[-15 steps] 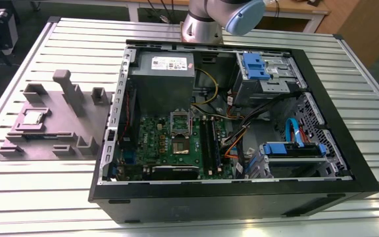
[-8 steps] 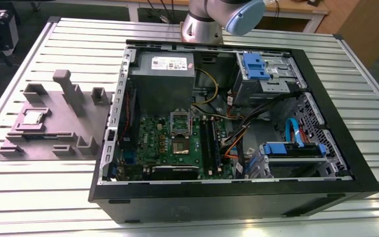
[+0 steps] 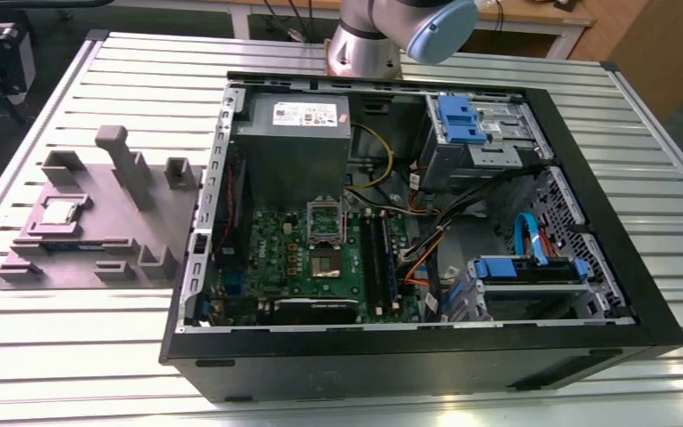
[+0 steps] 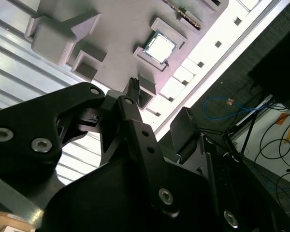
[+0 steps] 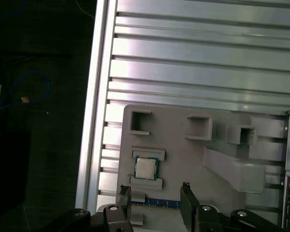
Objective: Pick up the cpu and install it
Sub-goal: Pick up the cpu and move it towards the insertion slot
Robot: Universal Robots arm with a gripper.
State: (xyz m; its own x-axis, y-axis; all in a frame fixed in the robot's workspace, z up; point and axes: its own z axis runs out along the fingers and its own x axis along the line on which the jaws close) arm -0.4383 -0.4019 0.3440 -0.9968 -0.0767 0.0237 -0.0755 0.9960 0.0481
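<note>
The cpu (image 3: 60,212) is a small silver square chip lying in a recess of the grey fixture (image 3: 140,222) at the exterior view's left. In the first wrist view my gripper (image 5: 154,190) is open above the fixture. The cpu (image 5: 146,167) lies flat just past the gap between the two fingertips, untouched. The second wrist view shows the cpu (image 4: 160,47) beyond a black fingertip (image 4: 132,83). The green motherboard (image 3: 282,253) sits inside the open computer case (image 3: 626,294), with its socket (image 3: 326,260) near the board's middle.
The fixture has raised blocks (image 3: 122,156) and further pockets (image 5: 199,126) around the chip. The case holds a grey power supply (image 3: 294,142), blue drive bays (image 3: 461,120) and loose cables (image 3: 437,240). The slotted aluminium table (image 3: 104,356) ends close beside the fixture (image 5: 92,121).
</note>
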